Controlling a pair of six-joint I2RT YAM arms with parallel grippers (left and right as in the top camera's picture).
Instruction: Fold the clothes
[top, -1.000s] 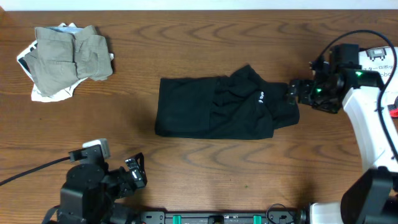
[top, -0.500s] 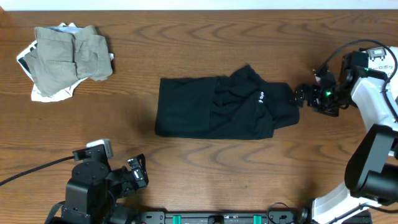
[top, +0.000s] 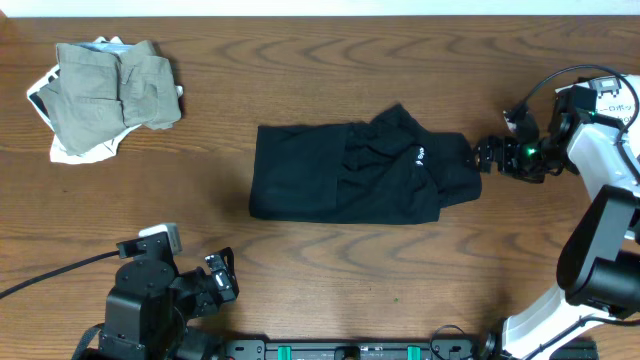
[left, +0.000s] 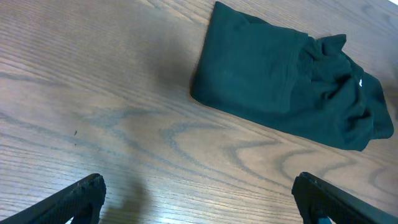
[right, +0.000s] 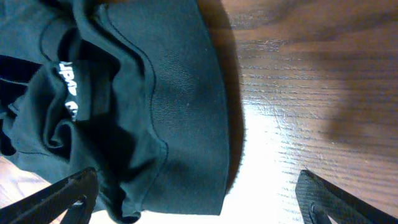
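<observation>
The clothes' main piece, a black shirt (top: 345, 185) with a small white mark (top: 420, 157), lies bunched in a rough rectangle mid-table. My right gripper (top: 485, 155) hovers at its right end, open. In the right wrist view the shirt's hem (right: 180, 124) and white mark (right: 68, 87) lie under the spread jaws of that gripper (right: 199, 202), which hold nothing. My left gripper (top: 222, 275) stands open near the front left, well short of the shirt (left: 280, 81); only bare wood lies between its fingertips (left: 84, 193).
A heap of khaki-grey and white printed garments (top: 105, 90) sits at the back left corner. The wooden table (top: 300, 60) stretches around the shirt. A black rail with green fittings (top: 350, 350) runs along the front edge.
My right gripper has come down lower at the shirt's right end. The shirt and the left arm have stayed put.
</observation>
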